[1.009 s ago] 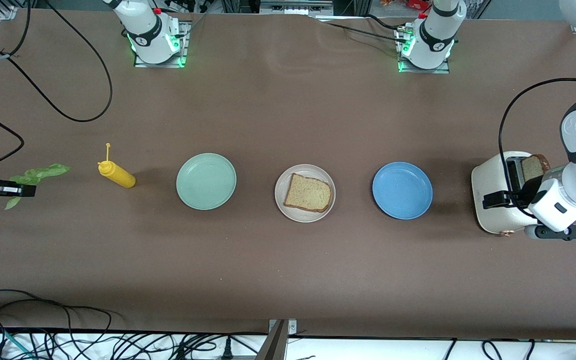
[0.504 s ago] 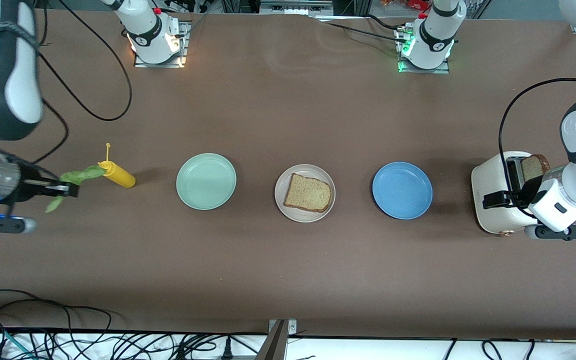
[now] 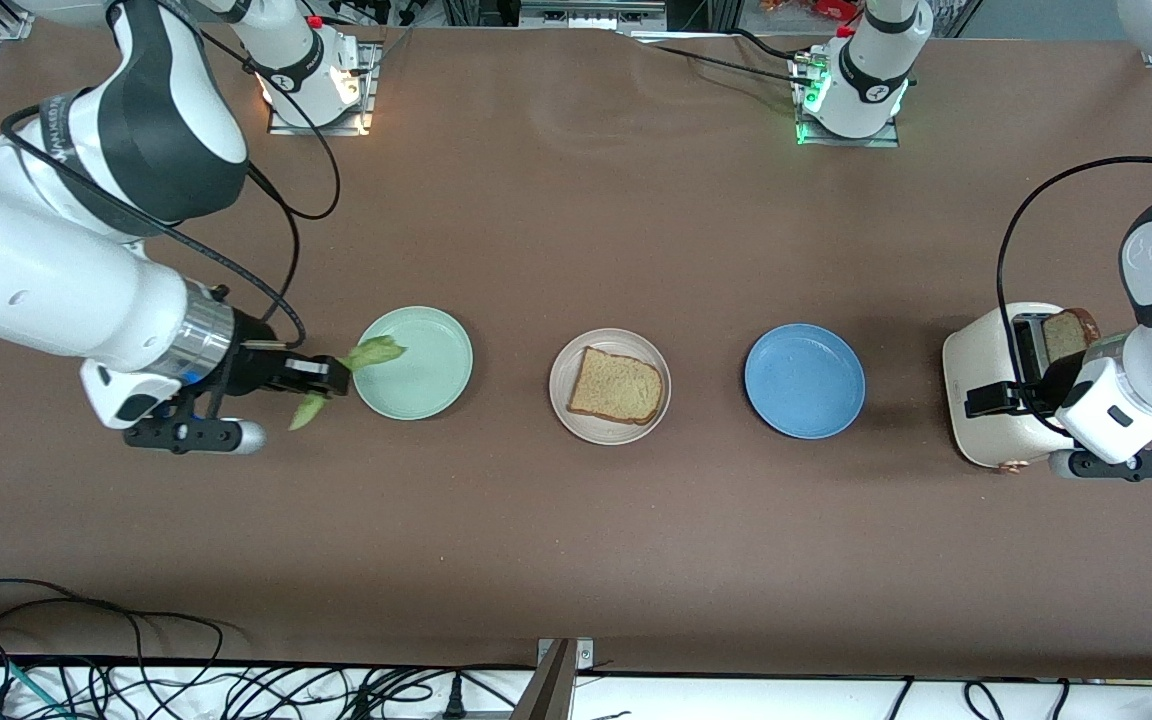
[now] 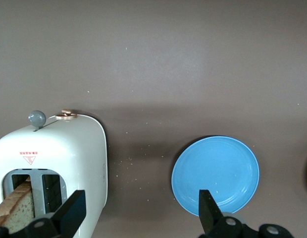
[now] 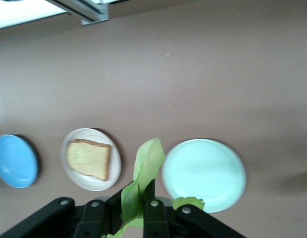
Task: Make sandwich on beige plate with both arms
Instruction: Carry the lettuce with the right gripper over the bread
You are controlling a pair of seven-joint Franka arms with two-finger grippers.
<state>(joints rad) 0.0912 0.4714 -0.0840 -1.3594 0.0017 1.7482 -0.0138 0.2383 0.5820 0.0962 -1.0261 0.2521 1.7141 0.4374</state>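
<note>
The brown worktop [image 3: 576, 520] carries everything, with the white toaster [image 3: 986, 385] at the left arm's end. The left tool [image 3: 1011, 395] hangs over the toaster with its two fingers [image 4: 69, 212] spread wide apart, gripping nothing; a bread slice [image 3: 1071, 333] stands in the slot just beside it. Three plates lie in a row between the two tools: the blue plate [image 3: 804, 381] is nearest the left tool, the mint-green plate [image 3: 426, 375] nearest the right tool, and the beige plate [image 3: 566, 400] sits between them, bearing a single bread slice [image 3: 616, 386] with nothing on top. The right tool [image 3: 321, 378] is over the worktop at the rim of the mint-green plate, closed on a lettuce leaf [image 3: 372, 352] whose tip reaches over that plate while its other end hangs below the fingers.
</note>
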